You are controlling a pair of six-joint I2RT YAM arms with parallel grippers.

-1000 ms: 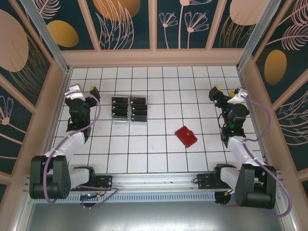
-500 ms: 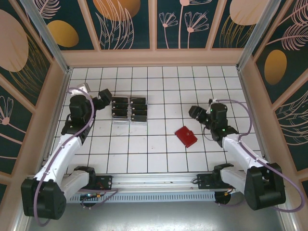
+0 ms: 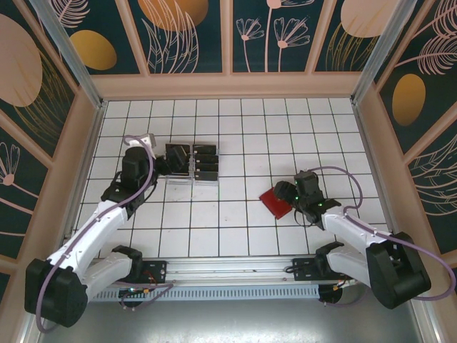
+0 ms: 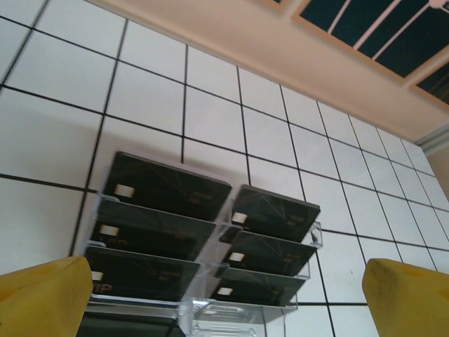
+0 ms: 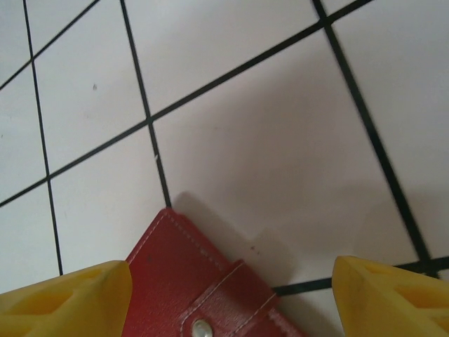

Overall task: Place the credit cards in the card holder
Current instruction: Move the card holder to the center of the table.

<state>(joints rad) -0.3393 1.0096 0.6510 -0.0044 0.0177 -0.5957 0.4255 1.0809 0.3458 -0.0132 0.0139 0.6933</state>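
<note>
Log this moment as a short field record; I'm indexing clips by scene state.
cards: thin black rectangular credit cards, standing in clear plastic tiered rack
holder: small red folding wallet, folded shut, flat on white tiled table
left claw: open, facing the rack, empty
right claw: open, wallet's snap tab between its fingers, not gripped

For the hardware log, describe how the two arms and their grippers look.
Both the left arm and right arm have white links joined by bulky black joint housings, on black bases. A lilac cable loops along each. The left gripper and right gripper are black, with blunt yellow fingertips.
</note>
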